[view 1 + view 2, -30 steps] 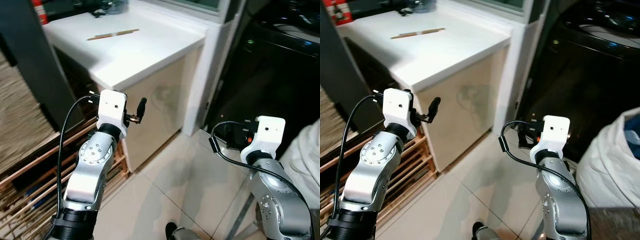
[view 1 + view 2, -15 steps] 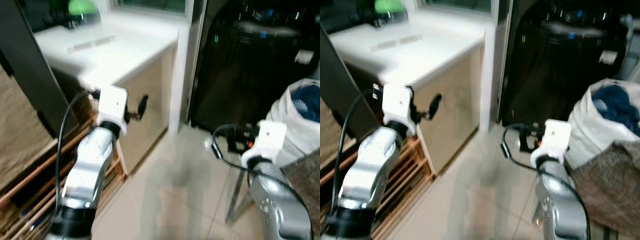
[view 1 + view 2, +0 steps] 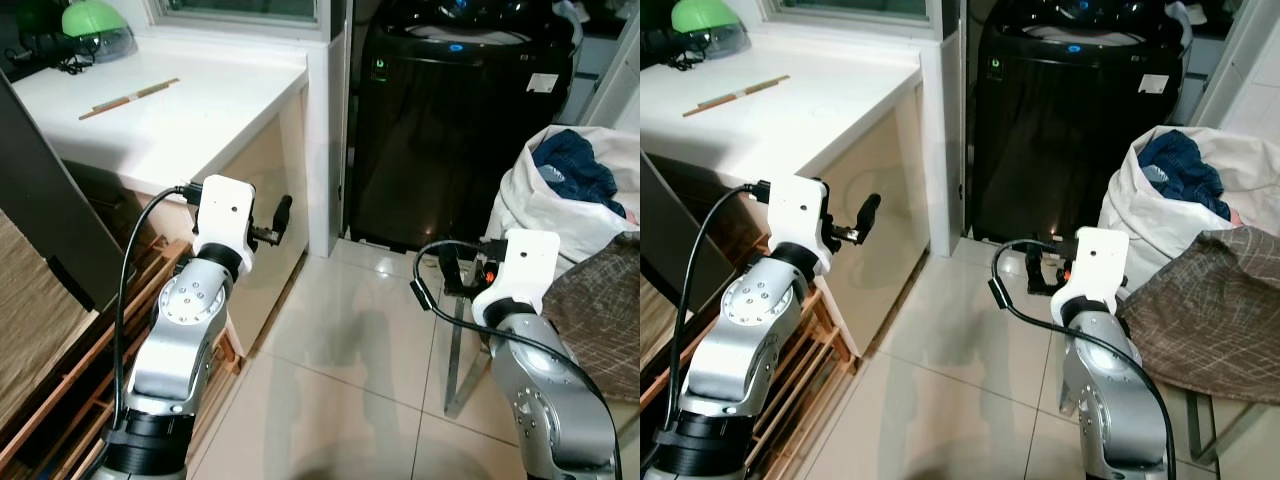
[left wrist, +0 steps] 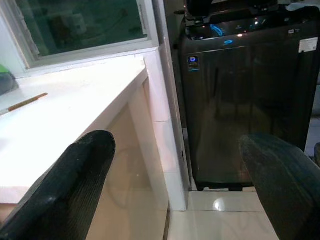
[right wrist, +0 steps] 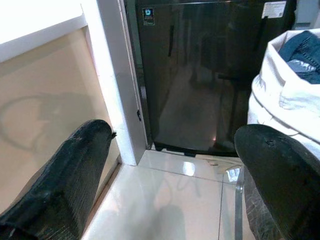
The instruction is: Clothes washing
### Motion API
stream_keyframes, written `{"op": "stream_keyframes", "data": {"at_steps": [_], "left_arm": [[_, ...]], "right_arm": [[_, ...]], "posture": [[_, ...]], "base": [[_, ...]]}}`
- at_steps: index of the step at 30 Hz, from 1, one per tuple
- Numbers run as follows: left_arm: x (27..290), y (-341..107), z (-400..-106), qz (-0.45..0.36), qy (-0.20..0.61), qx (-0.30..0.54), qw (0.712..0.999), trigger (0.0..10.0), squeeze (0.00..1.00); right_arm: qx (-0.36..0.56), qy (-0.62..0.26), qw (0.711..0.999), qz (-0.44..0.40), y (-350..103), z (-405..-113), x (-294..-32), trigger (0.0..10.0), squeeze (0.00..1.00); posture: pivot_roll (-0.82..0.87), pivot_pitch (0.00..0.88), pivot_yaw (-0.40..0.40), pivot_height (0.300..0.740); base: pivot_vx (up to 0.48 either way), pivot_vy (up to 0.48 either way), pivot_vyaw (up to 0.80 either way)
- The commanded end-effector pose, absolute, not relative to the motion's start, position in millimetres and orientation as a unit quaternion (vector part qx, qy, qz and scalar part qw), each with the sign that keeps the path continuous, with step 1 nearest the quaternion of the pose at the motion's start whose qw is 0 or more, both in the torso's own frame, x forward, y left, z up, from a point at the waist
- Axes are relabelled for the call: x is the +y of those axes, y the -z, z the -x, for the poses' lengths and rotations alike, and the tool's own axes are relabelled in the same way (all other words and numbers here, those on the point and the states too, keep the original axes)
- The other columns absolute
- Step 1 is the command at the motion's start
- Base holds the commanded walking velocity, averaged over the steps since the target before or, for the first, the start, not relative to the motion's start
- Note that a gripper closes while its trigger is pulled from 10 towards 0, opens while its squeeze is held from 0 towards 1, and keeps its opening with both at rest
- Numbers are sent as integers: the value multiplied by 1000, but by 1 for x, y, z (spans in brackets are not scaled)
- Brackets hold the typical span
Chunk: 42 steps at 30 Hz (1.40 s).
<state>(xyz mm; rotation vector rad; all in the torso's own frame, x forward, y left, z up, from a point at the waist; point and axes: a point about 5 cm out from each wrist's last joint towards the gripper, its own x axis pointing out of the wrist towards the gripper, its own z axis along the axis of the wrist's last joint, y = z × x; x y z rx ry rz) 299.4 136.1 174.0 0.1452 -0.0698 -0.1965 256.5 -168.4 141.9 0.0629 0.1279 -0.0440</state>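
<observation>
The black washing machine (image 3: pixel 455 110) carries a white label (image 3: pixel 542 83), its text unreadable; left gripper (image 4: pixel 175 195) and right gripper (image 5: pixel 170 185) gape wide, empty.

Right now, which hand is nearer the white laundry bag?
Right. The right hand is held up just beside the white laundry bag, on its left. The left hand is across the floor by the white counter, much farther off.

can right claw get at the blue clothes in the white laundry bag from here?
Probably yes: the open right claw has bare floor between it and the white laundry bag, whose top gapes, blue clothes exposed.
</observation>
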Motion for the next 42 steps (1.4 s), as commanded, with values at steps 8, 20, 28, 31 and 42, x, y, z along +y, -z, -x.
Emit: {"op": "stream_keyframes", "data": {"at_steps": [8,20,28,31,42], "left_arm": [[138,-184,-299,-68,94,-47,992,10000,0],[135,-185,-301,-59,107,-47,991,10000,0],[132,-179,-302,-59,120,-33,990,10000,0],[132,-179,-302,-57,121,-34,990,10000,0],[131,-178,-302,-54,126,-30,990,10000,0]], "right_arm": [[56,-16,998,-33,-149,-265,-160,10000,0],[52,-8,998,-36,-149,-263,-162,10000,0],[50,2,998,-41,-149,-261,-163,10000,0],[51,4,998,-40,-148,-259,-163,10000,0],[51,9,998,-38,-149,-259,-166,10000,0]], "posture": [[-25,0,22,740],[-50,0,55,740],[-61,0,73,740],[-66,0,76,740],[-64,0,72,740]], "base": [[278,0,0],[387,0,0],[423,0,0],[426,0,0],[425,0,0]]}}
